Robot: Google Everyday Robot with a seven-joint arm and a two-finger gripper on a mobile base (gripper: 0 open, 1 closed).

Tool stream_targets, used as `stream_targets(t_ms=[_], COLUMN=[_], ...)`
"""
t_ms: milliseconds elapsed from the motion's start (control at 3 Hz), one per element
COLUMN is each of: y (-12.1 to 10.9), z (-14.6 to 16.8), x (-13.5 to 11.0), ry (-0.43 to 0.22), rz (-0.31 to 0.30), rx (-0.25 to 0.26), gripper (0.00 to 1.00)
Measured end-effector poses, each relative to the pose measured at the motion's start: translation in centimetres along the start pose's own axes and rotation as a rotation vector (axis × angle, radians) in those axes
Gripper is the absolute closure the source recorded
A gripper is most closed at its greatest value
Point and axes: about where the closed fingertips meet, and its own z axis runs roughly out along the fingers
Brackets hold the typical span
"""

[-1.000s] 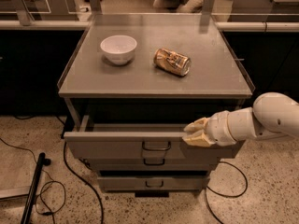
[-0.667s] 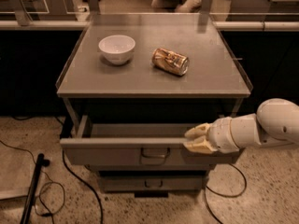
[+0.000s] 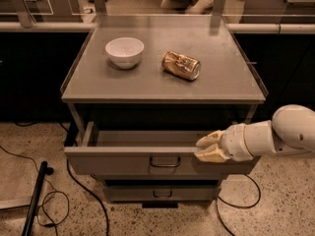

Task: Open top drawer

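Note:
The top drawer (image 3: 118,162) is a wide grey metal drawer under the tabletop, pulled part way out, with a small dark wire handle (image 3: 165,162) at the centre of its flat front. My gripper (image 3: 209,149) comes in from the right on a white arm and sits on the drawer's top front edge, right of the handle. Its cream fingers (image 3: 210,155) lie over that edge. A narrower grey drawer (image 3: 162,193) sits closed below.
A white bowl (image 3: 124,51) and a tipped brown can (image 3: 181,65) lie on the grey table top (image 3: 162,80). Black cables (image 3: 54,200) and a dark pole (image 3: 34,198) lie on the speckled floor at left. A rail and glass panels stand behind the table.
The top drawer has slid further out toward the camera, and my gripper has moved with its front edge.

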Motion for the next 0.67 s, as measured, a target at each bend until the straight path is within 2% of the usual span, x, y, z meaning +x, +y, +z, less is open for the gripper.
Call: stream_targets(t_ms=[333,667], y=[0.0,0.0], z=[0.0,0.0], x=[0.0,0.0], ry=[0.0,0.0], rz=[0.0,0.0], rx=[0.0,0.0], gripper=[0.36,0.37])
